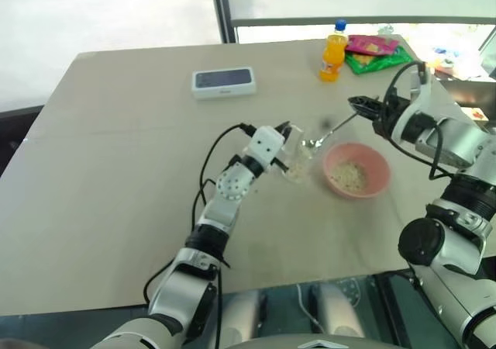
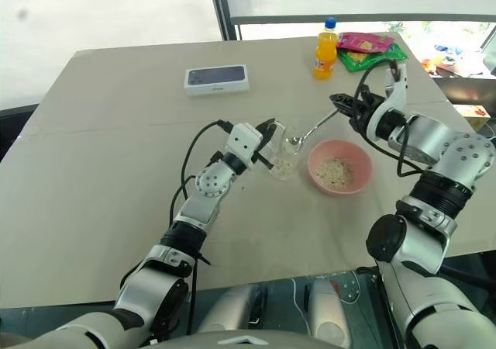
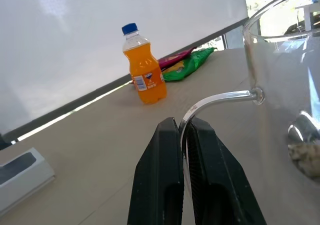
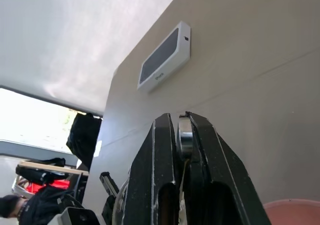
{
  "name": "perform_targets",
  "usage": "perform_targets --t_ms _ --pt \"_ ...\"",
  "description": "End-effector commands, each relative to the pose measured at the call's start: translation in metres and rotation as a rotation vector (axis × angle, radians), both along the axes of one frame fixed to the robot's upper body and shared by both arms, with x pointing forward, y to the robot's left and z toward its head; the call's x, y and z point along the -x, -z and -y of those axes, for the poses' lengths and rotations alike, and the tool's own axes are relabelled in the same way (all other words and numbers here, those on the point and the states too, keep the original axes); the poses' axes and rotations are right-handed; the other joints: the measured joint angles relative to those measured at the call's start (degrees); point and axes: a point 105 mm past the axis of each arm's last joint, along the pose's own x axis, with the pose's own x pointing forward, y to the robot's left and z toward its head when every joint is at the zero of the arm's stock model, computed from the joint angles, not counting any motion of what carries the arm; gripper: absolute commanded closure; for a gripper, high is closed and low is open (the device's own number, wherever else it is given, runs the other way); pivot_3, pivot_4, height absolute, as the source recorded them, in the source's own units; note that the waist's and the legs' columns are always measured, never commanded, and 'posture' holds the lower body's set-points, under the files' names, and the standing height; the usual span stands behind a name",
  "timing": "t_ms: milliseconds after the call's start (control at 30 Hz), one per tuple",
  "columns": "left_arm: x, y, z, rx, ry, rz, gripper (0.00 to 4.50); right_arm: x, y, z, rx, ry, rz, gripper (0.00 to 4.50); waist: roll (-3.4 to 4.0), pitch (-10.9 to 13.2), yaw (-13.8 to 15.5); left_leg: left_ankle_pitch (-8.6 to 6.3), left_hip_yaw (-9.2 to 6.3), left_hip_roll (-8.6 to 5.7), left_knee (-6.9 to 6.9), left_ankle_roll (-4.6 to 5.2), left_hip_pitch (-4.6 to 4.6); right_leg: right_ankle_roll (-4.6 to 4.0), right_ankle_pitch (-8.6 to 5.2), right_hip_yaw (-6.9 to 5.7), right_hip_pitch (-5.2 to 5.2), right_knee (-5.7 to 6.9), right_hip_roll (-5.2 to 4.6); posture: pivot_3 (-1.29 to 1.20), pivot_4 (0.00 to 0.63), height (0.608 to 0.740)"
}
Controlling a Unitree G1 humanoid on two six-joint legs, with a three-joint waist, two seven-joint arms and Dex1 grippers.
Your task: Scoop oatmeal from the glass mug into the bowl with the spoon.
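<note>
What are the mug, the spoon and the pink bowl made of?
The mug looks like clear glass: you see straight through it. The spoon looks like shiny metal, silver and glinting. The pink bowl seems matte plastic, maybe ceramic; its look alone cannot settle that.

Lab or test room: plain beige table [image 1: 116, 194] by big windows [image 1: 108, 8], cluttered desks beyond.

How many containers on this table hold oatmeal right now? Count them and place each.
2. The glass mug, gripped by its handle in the left gripper, has some at its bottom. The pink bowl, just right of the mug, holds a heap. The orange bottle holds drink only.
</note>
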Motion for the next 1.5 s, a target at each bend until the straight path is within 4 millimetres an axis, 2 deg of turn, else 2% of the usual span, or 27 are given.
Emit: perform_targets --t_ms 33,400,833,1233,1500 --pt "0.004 0.004 -0.003 -0.068 -0.018 0.067 4.44 0.005 -0.025 0.006 -0.043 0.02 0.082 4.5 0.0 0.0 0.0 0.0 0.0 0.0 0.0 0.0 0.0 0.0 0.0 0.0 0.0 0.0 0.0 0.0 0.15 0.74" --pt "0.005 0.014 -0.013 -0.086 -0.098 0.12 4.44 0.004 -0.031 0.021 -0.124 0.092 0.071 4.5 0.01 0.0 -0.1 -0.01 0.03 0.0 0.0 0.03 0.05 0.0 0.0 0.03 0.0 0.13 0.01 0.0 0.15 0.74" --pt "0.005 0.024 -0.019 -0.084 -0.117 0.115 4.44 0.015 -0.039 0.025 -0.165 0.098 0.1 4.5 0.04 0.0 -0.2 -0.01 0.1 0.02 0.01 0.04 0.12 0.0 0.0 0.08 0.0 0.2 0.03 0.0 0.15 0.74" --pt "0.004 0.032 -0.013 -0.091 -0.078 0.097 4.44 0.031 -0.047 0.057 -0.164 0.221 0.114 4.5 0.06 -0.1 0.0 0.0 0.14 0.02 0.02 0.07 0.14 0.02 -0.01 0.08 0.05 0.21 0.03 0.0 0.15 0.74" --pt "0.0 0.034 -0.014 -0.112 -0.063 0.095 4.44 0.047 -0.036 0.081 -0.14 0.311 0.082 4.5 0.04 -0.1 0.1 0.0 0.15 0.02 0.03 0.09 0.25 0.03 -0.02 0.05 0.21 0.15 0.02 0.0 0.15 0.74"
